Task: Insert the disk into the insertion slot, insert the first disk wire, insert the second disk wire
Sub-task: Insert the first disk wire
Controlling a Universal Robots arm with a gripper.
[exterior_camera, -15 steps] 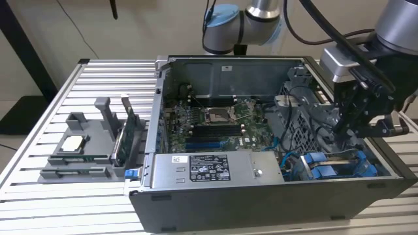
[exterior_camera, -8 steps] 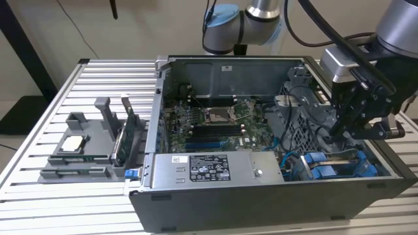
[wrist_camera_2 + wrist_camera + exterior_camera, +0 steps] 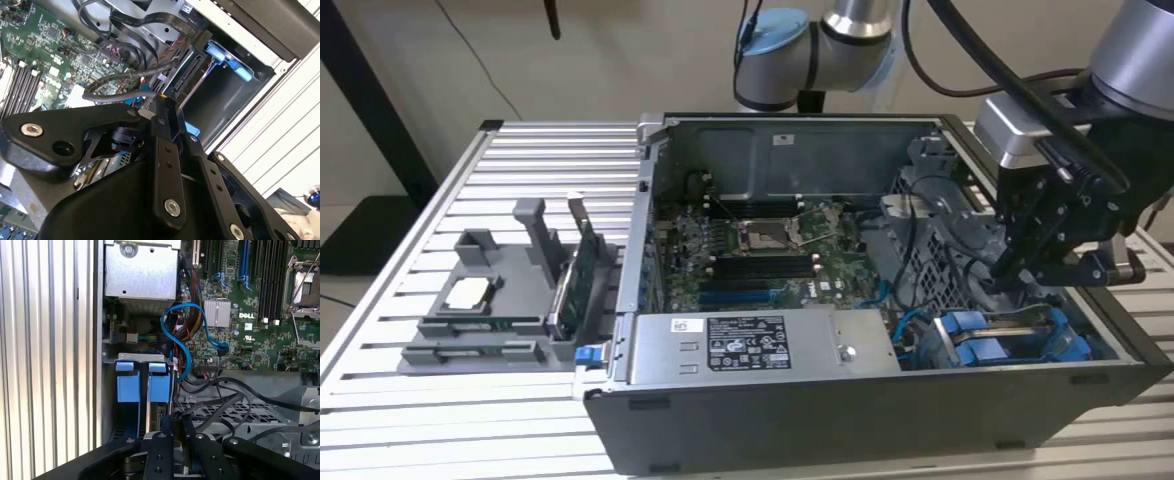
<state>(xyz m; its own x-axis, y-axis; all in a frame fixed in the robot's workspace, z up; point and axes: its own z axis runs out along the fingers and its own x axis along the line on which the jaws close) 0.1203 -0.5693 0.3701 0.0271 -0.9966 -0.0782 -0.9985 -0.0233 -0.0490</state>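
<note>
One thing cannot be told: whether the disk sits in the insertion slot (image 3: 1017, 342), at the computer case's (image 3: 854, 430) corner by the power supply (image 3: 747, 345); the gripper (image 3: 161, 100), seemingly clenched on a black wire (image 3: 115, 95), hovers beside it; plugging needs square alignment.

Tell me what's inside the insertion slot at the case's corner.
Two bright blue plastic pieces stand inside the insertion slot, with a dark gap between them. The gripper hovers beside the slot, and whether the disk sits in there cannot be told.

Silver arm (image 3: 859, 14), blue joint cap (image 3: 778, 30)
</note>
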